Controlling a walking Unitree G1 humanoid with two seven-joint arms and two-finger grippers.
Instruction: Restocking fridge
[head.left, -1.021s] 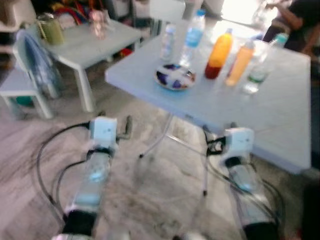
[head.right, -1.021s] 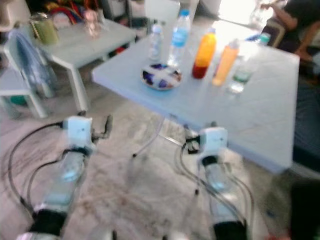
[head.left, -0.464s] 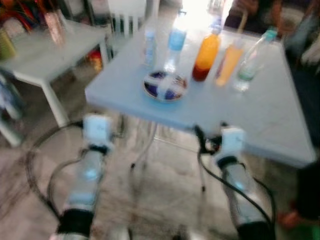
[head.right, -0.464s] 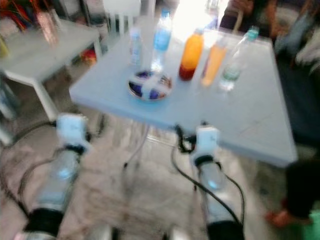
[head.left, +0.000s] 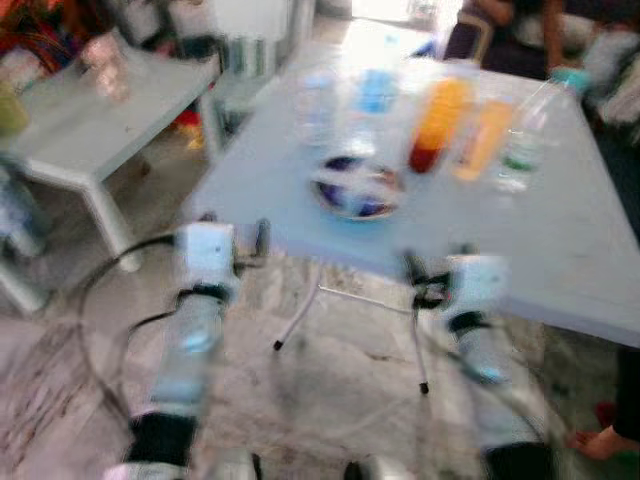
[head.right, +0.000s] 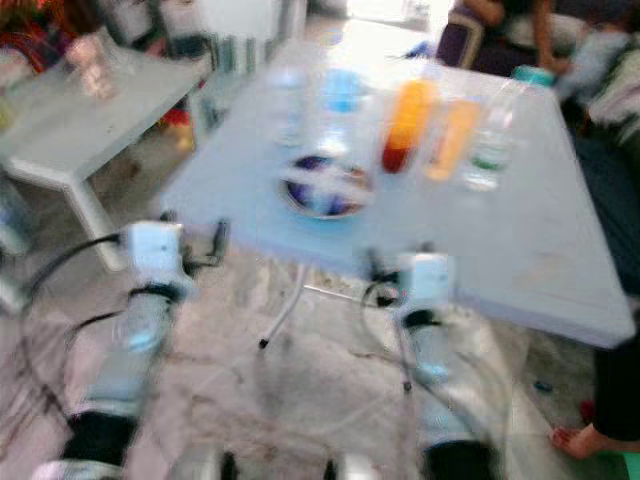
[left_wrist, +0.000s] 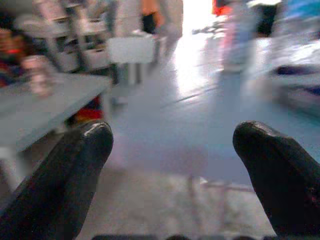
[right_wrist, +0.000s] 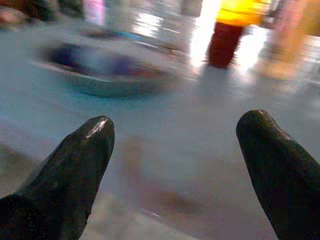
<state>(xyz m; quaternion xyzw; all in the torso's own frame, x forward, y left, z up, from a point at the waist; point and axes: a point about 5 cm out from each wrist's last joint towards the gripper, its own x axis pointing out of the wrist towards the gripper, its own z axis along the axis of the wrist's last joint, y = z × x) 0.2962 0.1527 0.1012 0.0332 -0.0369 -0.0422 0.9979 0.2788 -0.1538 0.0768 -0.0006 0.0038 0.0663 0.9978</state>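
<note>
Right tool (right_wrist: 175, 150) spread wide, empty, at the near edge of the blue table (head.left: 560, 240). Left tool (left_wrist: 172, 150) also wide open, empty, lower left of the head view. On the table, upper centre: blue patterned bowl (head.left: 357, 190), then a blurred row of bottles; orange bottle with dark red bottom (head.left: 437, 125), paler orange bottle (head.left: 482, 140), clear bottles (head.left: 520, 140). A person's bare foot (head.left: 600, 442) at lower right.
</note>
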